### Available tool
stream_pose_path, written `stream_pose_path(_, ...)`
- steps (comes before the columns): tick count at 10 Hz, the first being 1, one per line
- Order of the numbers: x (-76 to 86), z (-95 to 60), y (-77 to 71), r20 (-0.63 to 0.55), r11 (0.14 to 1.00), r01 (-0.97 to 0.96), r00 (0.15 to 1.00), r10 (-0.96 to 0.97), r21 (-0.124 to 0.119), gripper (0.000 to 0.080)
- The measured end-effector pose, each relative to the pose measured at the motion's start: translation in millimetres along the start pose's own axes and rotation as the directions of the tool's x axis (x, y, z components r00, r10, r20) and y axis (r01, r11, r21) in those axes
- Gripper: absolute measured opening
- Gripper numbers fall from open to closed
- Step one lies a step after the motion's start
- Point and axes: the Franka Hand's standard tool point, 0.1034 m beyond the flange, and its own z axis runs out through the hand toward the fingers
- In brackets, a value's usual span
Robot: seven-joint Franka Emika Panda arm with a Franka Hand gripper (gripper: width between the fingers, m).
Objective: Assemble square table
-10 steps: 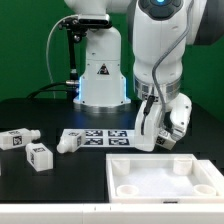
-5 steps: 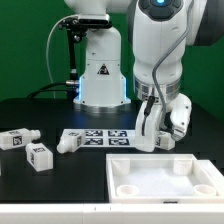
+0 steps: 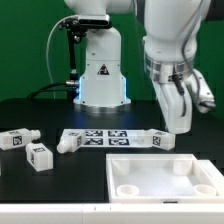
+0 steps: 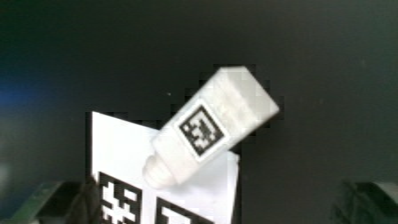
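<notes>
The square table's white panel (image 3: pixel 165 176), with a raised rim and corner holes, lies at the front right in the exterior view. One white tagged leg (image 3: pixel 160 138) (image 4: pixel 217 125) lies on its side at the right end of the marker board (image 3: pixel 105 137) (image 4: pixel 128 150), partly resting on it. Another leg (image 3: pixel 68 142) lies at the board's left end. Two more legs (image 3: pixel 15 138) (image 3: pixel 38 154) lie further left. My gripper (image 3: pixel 181 126) (image 4: pixel 210 214) hangs above the right-hand leg, open, its dark fingers (image 4: pixel 50 202) wide apart with nothing between them.
The robot's white base (image 3: pixel 100 75) stands at the back centre, behind the marker board. The table top is black, with a green wall behind. The panel's near rim reaches close to the table's front edge.
The gripper has opened and let go of the leg, then risen and shifted toward the exterior view's right. The leg now lies by itself at the marker board's right end.
</notes>
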Motion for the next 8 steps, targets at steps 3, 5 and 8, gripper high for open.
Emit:
stream_pose_path(3, 1.7, 2.0, -0.8, 0.000, 0.975, 0.222, 0.975, -0.222, 0.000, 0.0649)
stream_pose_path(5, -9.9, -2.1, -7.7, -0.043, 0.831, 0.555, 0.830, -0.556, -0.032, 0.0649)
stream_pose_path(8, -9.2, -2.9, -10.6, -0.026, 0.585, 0.810, 0.584, -0.811, -0.047, 0.0649)
